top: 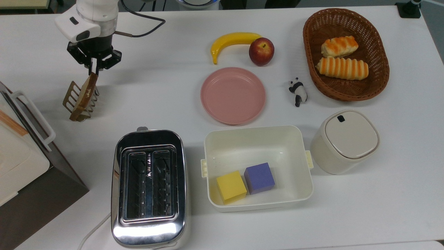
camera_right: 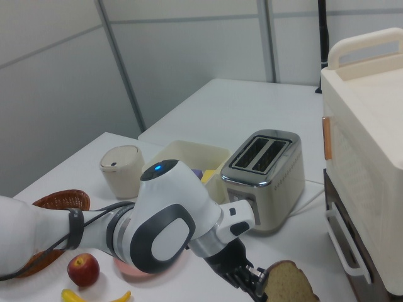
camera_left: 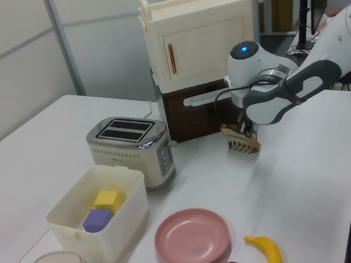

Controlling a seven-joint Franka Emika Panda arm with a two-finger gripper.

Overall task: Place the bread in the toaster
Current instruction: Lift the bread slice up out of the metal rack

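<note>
Tan speckled bread – dark-crusted, upright in wire rack, gripper pinching its top edge

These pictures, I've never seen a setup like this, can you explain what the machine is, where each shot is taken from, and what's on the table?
It is one white robot arm ending in a black two-finger gripper. One picture looks straight down on the table; the other two look from opposite sides. The gripper has closed on the top edge of a slice of bread that stands in a small wire rack. In the top view, a shiny toaster with two empty slots sits below it. Also on the table: a pink plate, a banana, an apple, a panda figure, a basket with two striped rolls, a lidded container, and a white bin holding a yellow and a purple block.
</note>
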